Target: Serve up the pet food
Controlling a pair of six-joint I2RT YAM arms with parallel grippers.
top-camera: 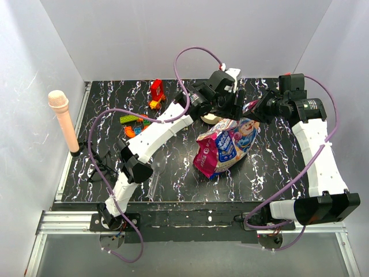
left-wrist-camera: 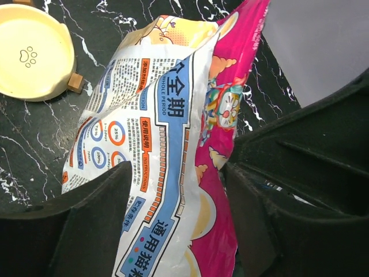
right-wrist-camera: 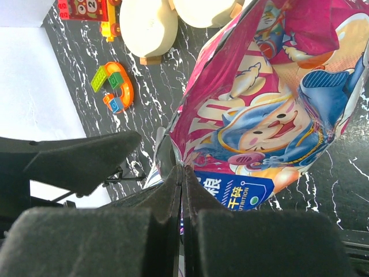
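Observation:
The pet food bag (top-camera: 225,144), glossy magenta and blue with a white back, stands tilted at the table's middle with its top lifted. No kibble shows. My left gripper (top-camera: 233,108) reaches over from the left. In the left wrist view its fingers (left-wrist-camera: 86,225) stand part open on both sides of the bag's top (left-wrist-camera: 173,133), around the gripper's middle (left-wrist-camera: 177,219). My right gripper (top-camera: 255,112) is shut on the bag's edge; in the right wrist view its jaws meet (right-wrist-camera: 182,173) on the magenta foil (right-wrist-camera: 259,115). A cream bowl (top-camera: 210,118) with a paw print (left-wrist-camera: 31,55) sits just behind the bag.
Colourful toy blocks (top-camera: 155,92) and an orange ring piece (top-camera: 135,124) lie at the back left, also in the right wrist view (right-wrist-camera: 118,86). A pink microphone-like object (top-camera: 63,121) stands at the left edge. A clear scoop (top-camera: 157,172) lies near the left arm.

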